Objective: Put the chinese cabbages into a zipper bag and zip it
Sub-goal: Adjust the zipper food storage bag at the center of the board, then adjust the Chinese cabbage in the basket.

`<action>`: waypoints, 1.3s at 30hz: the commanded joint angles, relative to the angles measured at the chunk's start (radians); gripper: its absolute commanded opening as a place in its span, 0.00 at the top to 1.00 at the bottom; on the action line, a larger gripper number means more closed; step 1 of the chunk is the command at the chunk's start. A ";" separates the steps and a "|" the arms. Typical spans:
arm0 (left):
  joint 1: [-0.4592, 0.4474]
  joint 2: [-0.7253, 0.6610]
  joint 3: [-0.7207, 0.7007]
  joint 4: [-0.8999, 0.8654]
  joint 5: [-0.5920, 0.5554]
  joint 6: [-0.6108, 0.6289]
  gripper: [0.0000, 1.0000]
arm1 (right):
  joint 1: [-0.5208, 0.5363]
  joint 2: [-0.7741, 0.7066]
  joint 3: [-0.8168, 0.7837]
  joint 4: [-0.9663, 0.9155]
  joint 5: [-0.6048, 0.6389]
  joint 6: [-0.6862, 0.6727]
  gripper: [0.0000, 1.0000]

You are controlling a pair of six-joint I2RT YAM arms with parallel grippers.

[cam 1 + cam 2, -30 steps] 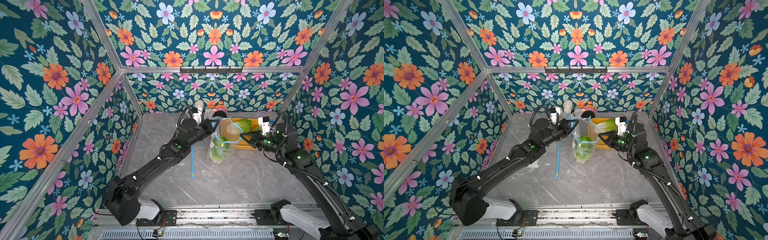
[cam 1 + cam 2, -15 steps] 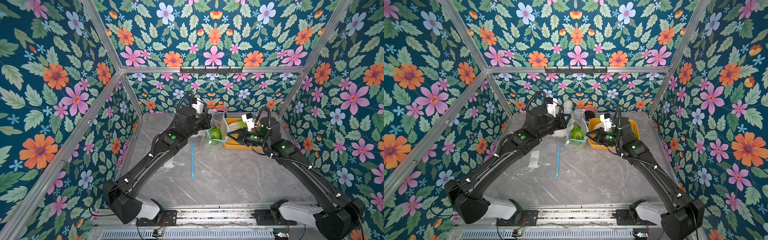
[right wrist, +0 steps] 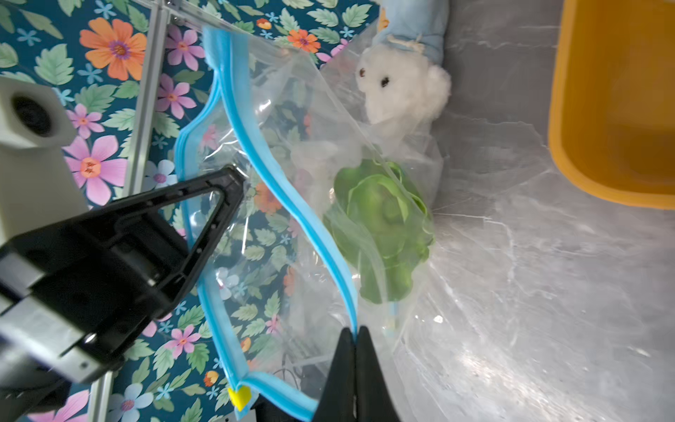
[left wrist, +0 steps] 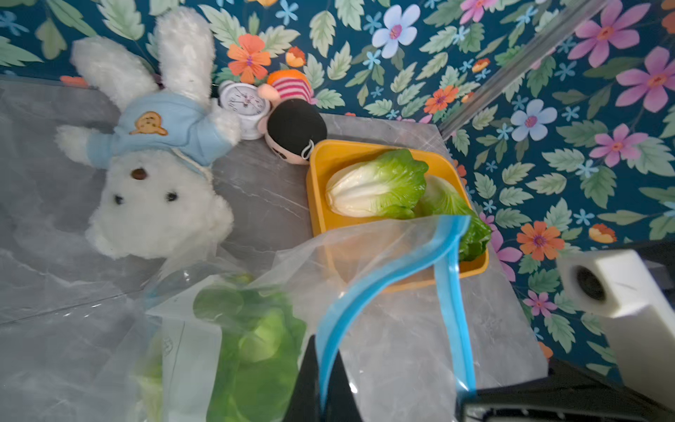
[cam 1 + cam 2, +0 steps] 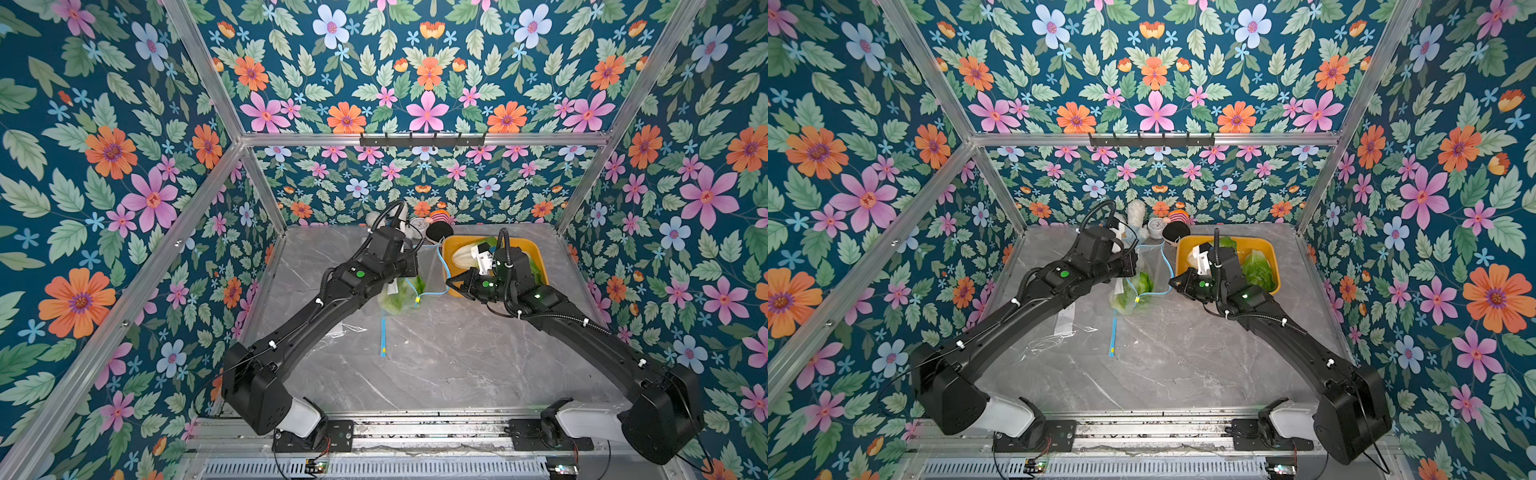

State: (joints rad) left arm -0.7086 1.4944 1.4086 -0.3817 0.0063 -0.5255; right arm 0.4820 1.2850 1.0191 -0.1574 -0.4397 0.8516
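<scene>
Between my arms the bag (image 5: 1152, 257) gaped, my left pincer (image 4: 323, 369) and right pincer (image 3: 356, 334) each pinching its blue rim; one cabbage (image 3: 383, 219) sat inside, two more cabbages (image 4: 376, 186) lay in the tray (image 5: 1256, 247), at three o'clock of the bag in both top views

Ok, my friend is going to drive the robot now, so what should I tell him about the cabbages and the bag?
Grippers: the left gripper has its jaws shut on the blue rim of the zipper bag. The right gripper has its jaws shut on another part of that rim. The mouth gapes open between them.
Done: the first cabbage is inside the bag.
Left: the second cabbage and the third cabbage lie in the yellow tray. Both must go into the bag, then it needs zipping shut.
</scene>
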 commanded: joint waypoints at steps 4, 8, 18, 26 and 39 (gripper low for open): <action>-0.057 0.051 0.066 -0.004 -0.086 0.037 1.00 | 0.000 -0.044 -0.011 -0.111 0.135 -0.066 0.91; -0.064 0.072 0.091 -0.024 -0.110 0.052 1.00 | -0.005 -0.092 0.010 -0.150 0.152 -0.121 0.77; -0.070 0.111 0.114 0.006 -0.087 0.056 1.00 | -0.224 -0.222 0.030 -0.241 0.129 -0.141 0.48; -0.091 0.158 0.111 0.063 -0.061 0.056 1.00 | -0.372 -0.022 0.030 -0.088 0.090 -0.045 0.33; -0.091 0.215 0.125 0.124 -0.074 0.087 1.00 | -0.332 0.473 0.196 0.156 0.215 0.333 0.11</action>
State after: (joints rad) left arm -0.8005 1.7023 1.5192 -0.2955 -0.0570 -0.4614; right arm 0.1356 1.7184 1.1912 -0.0265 -0.2829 1.0687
